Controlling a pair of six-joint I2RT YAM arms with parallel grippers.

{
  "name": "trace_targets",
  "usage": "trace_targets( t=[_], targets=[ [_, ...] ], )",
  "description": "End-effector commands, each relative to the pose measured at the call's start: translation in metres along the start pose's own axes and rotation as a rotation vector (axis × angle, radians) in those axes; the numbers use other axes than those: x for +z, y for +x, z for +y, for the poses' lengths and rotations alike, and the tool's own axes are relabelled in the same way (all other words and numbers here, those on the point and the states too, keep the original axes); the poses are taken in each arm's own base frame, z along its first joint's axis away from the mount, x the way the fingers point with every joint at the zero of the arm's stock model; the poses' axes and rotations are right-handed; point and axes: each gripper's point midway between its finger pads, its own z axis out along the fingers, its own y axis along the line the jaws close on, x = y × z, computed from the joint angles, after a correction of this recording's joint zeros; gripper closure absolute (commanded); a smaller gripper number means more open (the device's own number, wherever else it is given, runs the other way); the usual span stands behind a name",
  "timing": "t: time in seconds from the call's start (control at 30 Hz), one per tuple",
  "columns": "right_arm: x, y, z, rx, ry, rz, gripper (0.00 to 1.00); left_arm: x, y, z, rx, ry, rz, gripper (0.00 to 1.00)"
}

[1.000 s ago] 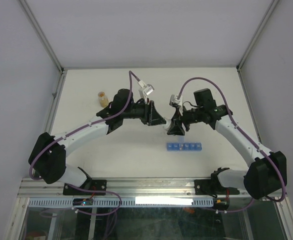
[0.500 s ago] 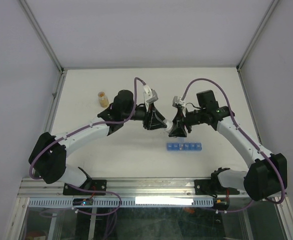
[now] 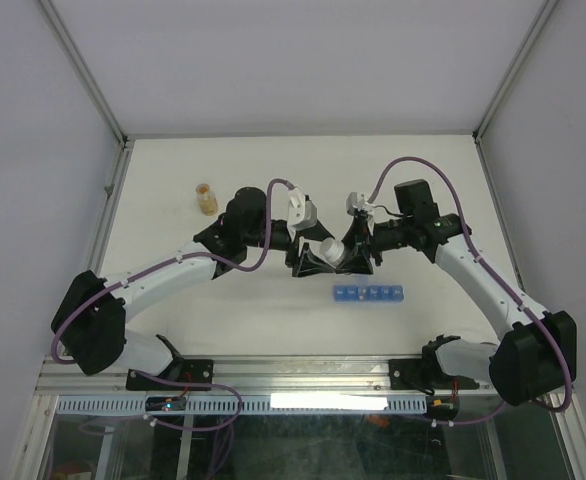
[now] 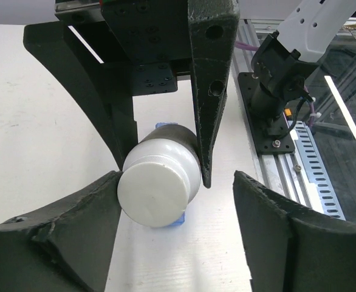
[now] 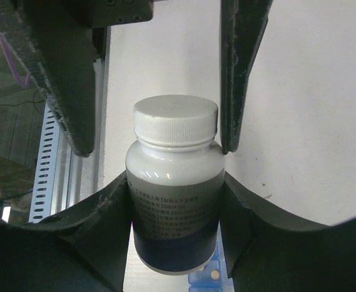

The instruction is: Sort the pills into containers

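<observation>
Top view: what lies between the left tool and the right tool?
A white capped bottle, gripped by the right tool, its cap toward the left tool; seen in top view.

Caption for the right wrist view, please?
Right tool grips a white-capped bottle; left tool open around its cap; blue pill organizer at frame bottom.

Pill organizer (image 3: 370,293) lies crosswise toward table's (image 3: 273,320) front edge, right of centre. Vial (image 3: 325,252) just behind its left end, between left gripper (image 4: 177,182) and right gripper (image 5: 175,176). Bottle (image 3: 206,198) well left, farther back.
</observation>
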Motion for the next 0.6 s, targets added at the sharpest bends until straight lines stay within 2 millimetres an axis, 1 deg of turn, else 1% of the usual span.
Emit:
trace_targets(
  t=[0.0,0.03,0.07,0.1,0.13,0.27,0.37,0.47,0.57],
  targets=[
    [-0.008,-0.043,-0.008,-0.2,0.024,-0.094,1.0,0.003,-0.028,-0.017,0.038,0.049,-0.059,0.24],
    [-0.008,-0.043,-0.008,-0.201,0.023,-0.093,1.0,0.001,-0.032,-0.015,0.044,0.032,-0.071,0.19],
    [-0.007,-0.042,-0.008,-0.199,0.021,-0.093,1.0,0.0,-0.033,-0.015,0.05,0.02,-0.076,0.13],
    [-0.007,-0.042,-0.008,-0.202,0.022,-0.093,1.0,-0.002,-0.033,-0.015,0.062,0.01,-0.081,0.04],
    [-0.007,-0.042,-0.007,-0.202,0.021,-0.093,1.0,-0.004,-0.033,-0.015,0.074,-0.001,-0.085,0.01],
    [-0.007,-0.042,-0.007,-0.203,0.016,-0.094,1.0,-0.011,-0.031,-0.009,0.064,-0.065,-0.102,0.01],
    [-0.007,-0.041,-0.007,-0.201,0.013,-0.093,1.0,-0.016,-0.035,-0.004,0.025,-0.116,-0.131,0.01],
    [-0.007,-0.041,-0.007,-0.201,0.011,-0.093,1.0,-0.023,-0.043,0.001,-0.009,-0.162,-0.201,0.01],
    [-0.007,-0.04,-0.007,-0.201,0.01,-0.092,1.0,-0.027,-0.046,-0.001,-0.078,-0.171,-0.274,0.01]
  ],
)
